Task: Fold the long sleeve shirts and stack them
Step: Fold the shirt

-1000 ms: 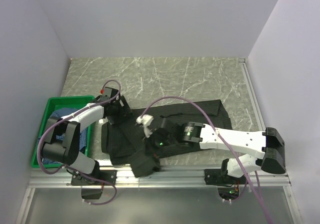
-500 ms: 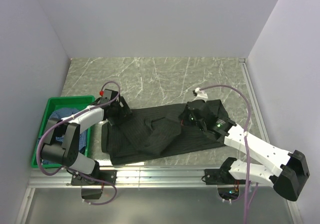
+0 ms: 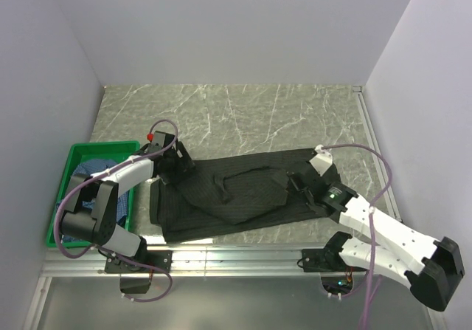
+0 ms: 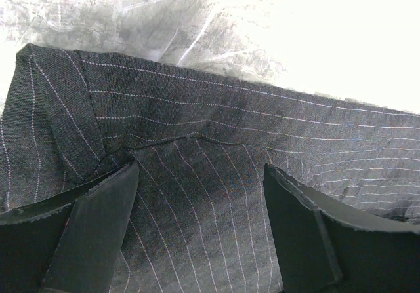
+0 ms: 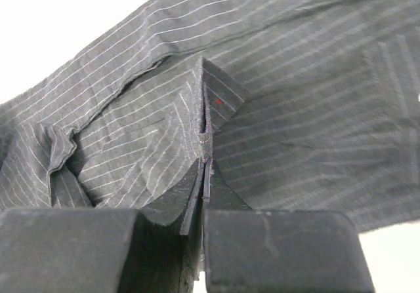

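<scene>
Two shirts, one crate, two arms. At the left edge of the top view, one green crate with one blue checked shirt bunched inside. Just right of it, the left arm bent up from its base at lower left and stretched toward the centre, with the left gripper at the left end of the one black pinstriped shirt. In the left wrist view, fingers spread wide over striped cloth, gripping nothing. Across the middle of the marble table, that black shirt laid out long from left to right, partly folded over itself and apart from the blue one. At the right, the right arm reaching from lower right up and leftward, with the right gripper down on the shirt's right part. In the right wrist view, fingers pressed together, pinching a raised fold of pinstriped cloth.
</scene>
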{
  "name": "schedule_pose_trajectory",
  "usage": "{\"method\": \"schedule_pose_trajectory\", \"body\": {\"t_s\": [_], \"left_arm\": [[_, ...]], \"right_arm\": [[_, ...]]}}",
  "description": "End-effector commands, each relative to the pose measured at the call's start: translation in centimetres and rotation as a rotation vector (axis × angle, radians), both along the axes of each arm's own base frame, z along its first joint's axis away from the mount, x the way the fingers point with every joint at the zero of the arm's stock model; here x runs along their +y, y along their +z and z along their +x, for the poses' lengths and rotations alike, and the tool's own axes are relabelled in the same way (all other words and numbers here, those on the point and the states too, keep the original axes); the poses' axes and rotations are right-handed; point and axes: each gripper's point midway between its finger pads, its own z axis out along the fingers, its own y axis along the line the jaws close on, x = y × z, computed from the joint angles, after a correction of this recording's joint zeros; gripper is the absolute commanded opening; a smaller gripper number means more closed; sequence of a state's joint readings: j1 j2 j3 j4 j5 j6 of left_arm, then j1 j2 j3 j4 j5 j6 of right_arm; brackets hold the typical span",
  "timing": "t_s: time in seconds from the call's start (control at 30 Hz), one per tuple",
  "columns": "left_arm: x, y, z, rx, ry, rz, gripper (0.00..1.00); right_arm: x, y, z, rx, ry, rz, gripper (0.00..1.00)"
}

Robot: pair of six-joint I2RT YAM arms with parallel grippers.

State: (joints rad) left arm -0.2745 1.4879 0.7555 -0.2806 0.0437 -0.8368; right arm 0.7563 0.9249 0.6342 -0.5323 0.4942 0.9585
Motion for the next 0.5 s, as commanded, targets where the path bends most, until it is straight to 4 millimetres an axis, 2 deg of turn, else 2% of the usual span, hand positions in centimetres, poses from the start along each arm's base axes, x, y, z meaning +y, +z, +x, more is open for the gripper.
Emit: {"method": "schedule_pose_trajectory", "body": {"t_s": [0.0, 0.1, 0.33, 0.43, 0.47], "left_arm": [[1.1, -2.3, -2.1, 0.086, 0.025, 0.055, 0.84], [1.7, -1.8, -1.9, 0.07, 0.046, 0.083, 0.84], [2.4, -0.8, -1.5, 0.043, 0.075, 0.107, 0.84], [2.5, -0.6, -1.4, 0.036, 0.078, 0.112, 0.84], [2.5, -0.6, -1.4, 0.033, 0.076, 0.115, 0.84]], "right_arm": [[-2.7, 1.8, -0.6, -0.014, -0.124, -0.018, 0.0], [-4.3, 1.8, -2.0, 0.039, -0.147, -0.079, 0.0], [-5.3, 2.8, -4.0, 0.145, -0.087, -0.176, 0.0], [-4.3, 2.9, -4.2, 0.183, 0.01, -0.19, 0.04], [-3.1, 3.0, -3.6, 0.177, 0.046, -0.171, 0.07]]}}
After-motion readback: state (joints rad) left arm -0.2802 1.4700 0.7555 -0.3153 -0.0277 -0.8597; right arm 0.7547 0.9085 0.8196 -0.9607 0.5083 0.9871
